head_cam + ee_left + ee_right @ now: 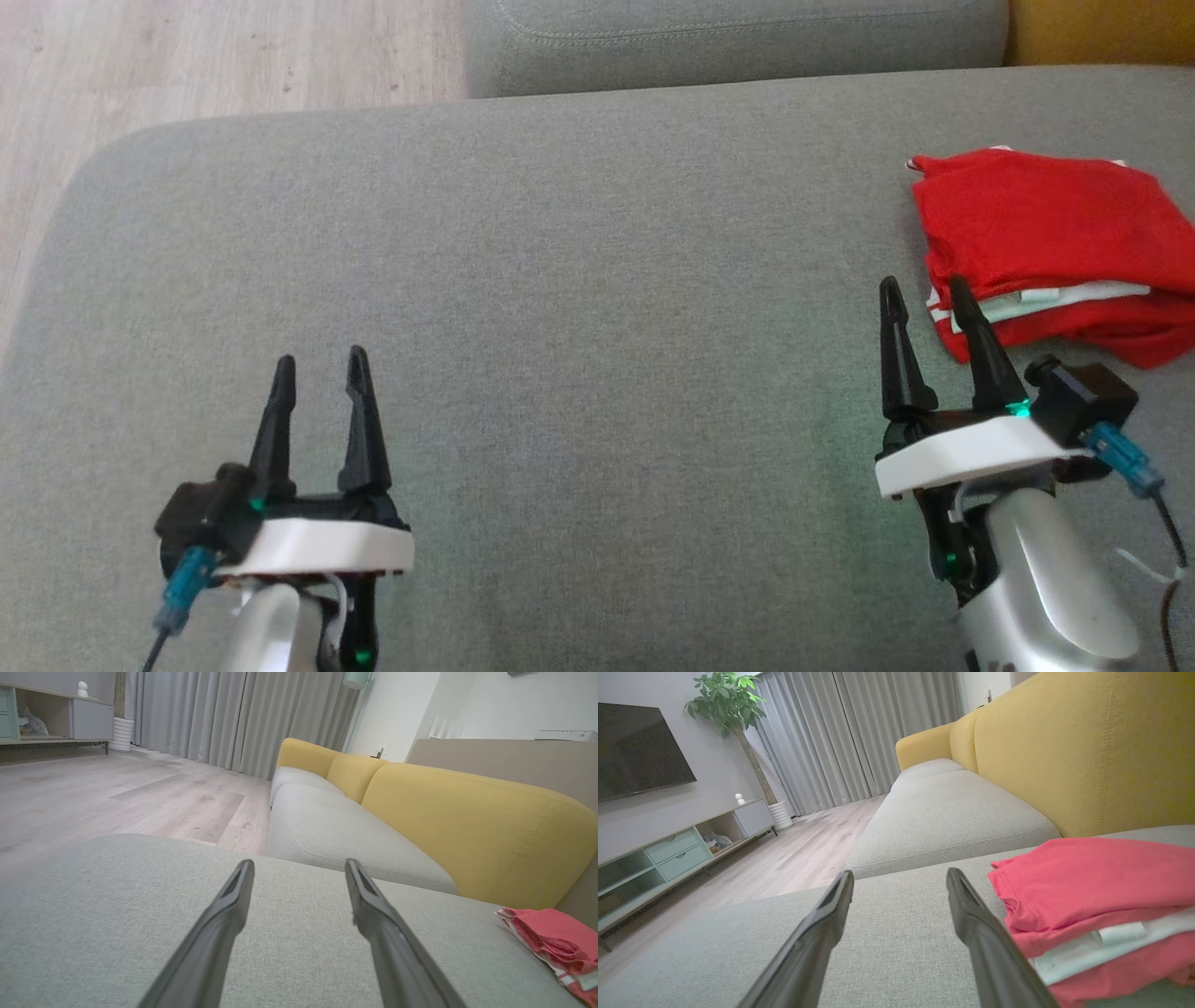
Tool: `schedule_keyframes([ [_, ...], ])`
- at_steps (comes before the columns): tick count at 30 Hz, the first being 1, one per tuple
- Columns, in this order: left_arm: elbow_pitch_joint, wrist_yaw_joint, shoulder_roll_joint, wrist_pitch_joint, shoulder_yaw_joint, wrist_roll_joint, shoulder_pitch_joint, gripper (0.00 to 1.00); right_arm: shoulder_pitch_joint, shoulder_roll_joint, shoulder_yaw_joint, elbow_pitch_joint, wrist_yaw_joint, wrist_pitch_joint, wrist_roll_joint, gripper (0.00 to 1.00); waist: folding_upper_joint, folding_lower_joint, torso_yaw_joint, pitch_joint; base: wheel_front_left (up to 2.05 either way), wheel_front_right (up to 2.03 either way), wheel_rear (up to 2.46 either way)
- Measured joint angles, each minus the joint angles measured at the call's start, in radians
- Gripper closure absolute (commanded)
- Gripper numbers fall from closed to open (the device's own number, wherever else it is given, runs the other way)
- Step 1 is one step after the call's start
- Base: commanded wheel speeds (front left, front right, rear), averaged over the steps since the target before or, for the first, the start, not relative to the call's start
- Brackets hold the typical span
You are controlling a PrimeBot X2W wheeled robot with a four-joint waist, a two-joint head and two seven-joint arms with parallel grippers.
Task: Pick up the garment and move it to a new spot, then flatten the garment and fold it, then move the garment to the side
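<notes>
The garment [1055,243] is red with white trim and lies folded in a stack at the right side of the grey sofa cushion [579,308]. It also appears as the red stack [1092,905] in the right wrist view and at the lower right [556,942] of the left wrist view. My right gripper [927,291] stands open just left of the garment's near corner, with nothing between its fingers. My left gripper [319,362] is open at the lower left, over bare cushion and far from the garment.
A second grey seat cushion [738,42] adjoins the far edge. The yellow sofa backrest [1087,751] rises to the right. Wooden floor [187,75] lies beyond the cushion's rounded left corner. A TV cabinet [668,854] and a potted plant [733,709] stand across the room.
</notes>
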Motion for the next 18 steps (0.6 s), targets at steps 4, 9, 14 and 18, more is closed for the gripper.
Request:
schedule_keyframes([
  [4,-0.014,0.007,0.0,0.0,0.02,-0.007,0.0,0.0,0.0,0.0,0.002,0.0,0.0,0.0,0.0,0.0,0.0,0.0,-0.001,0.002,0.0,0.0,0.0],
  [9,0.02,0.016,-0.001,0.0,0.019,-0.016,0.004,1.0,0.005,0.002,0.007,0.022,0.0,0.001,0.0,1.0,0.0,0.0,-0.004,0.003,0.0,0.0,0.0],
  [14,0.069,0.015,0.0,0.01,0.02,-0.04,0.049,1.0,0.069,0.005,0.008,0.067,0.0,0.006,0.023,1.0,0.0,0.0,-0.003,0.001,0.0,0.0,0.0],
  [18,0.068,0.013,-0.001,0.02,0.022,-0.08,0.048,1.0,0.071,0.005,0.005,0.063,0.0,0.015,0.068,1.0,0.0,0.0,-0.003,-0.002,0.0,0.0,0.0],
])
